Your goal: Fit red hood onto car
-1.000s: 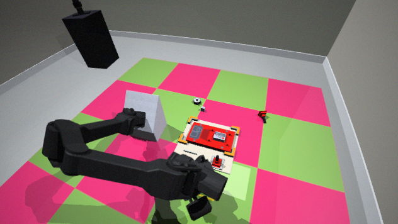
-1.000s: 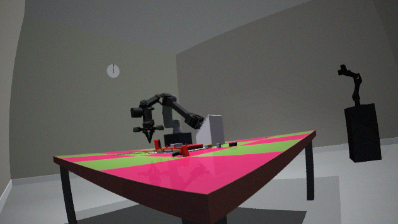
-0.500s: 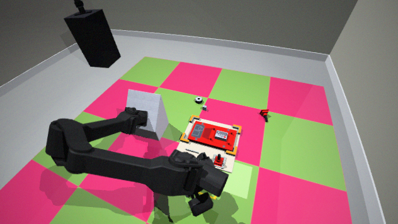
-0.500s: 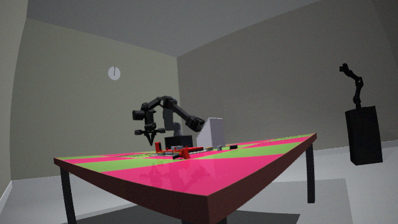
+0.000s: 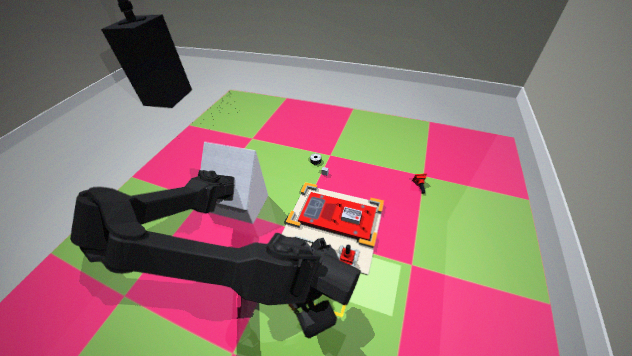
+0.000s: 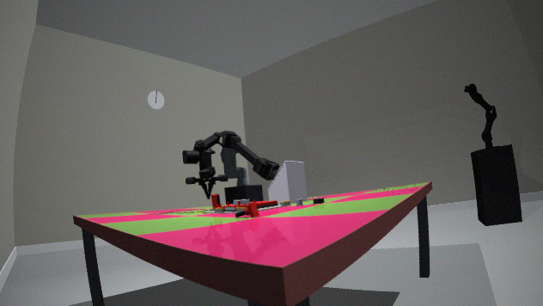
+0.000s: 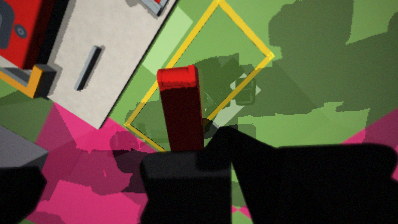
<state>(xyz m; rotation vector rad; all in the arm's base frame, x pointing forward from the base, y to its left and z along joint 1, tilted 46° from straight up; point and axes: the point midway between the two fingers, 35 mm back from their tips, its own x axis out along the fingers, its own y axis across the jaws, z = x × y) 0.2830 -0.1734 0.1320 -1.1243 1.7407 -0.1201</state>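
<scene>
The red hood (image 7: 181,112) (image 6: 216,200) seems to stand on a narrow side, inside a yellow outline (image 7: 245,29) (image 5: 342,311). My arm hides it in the top view. Its corner holes are not visible. My gripper (image 6: 209,198) (image 7: 224,131) is shut and empty. Its fingertips point down above the table, beside the hood in the wrist view. The red chassis (image 5: 341,228) (image 7: 10,50) lies in a jig with orange corners (image 5: 308,188), with the engine block (image 5: 351,215) and short pegs on its deck.
A pale wedge (image 5: 227,175) (image 6: 296,182) stands beside the jig, against my arm's base end. A red part with a black knob (image 5: 347,254) sits on the cream board (image 7: 115,55). A wheel (image 5: 315,159), a small grey block (image 5: 325,171) and a red-and-black part (image 5: 420,181) lie farther off.
</scene>
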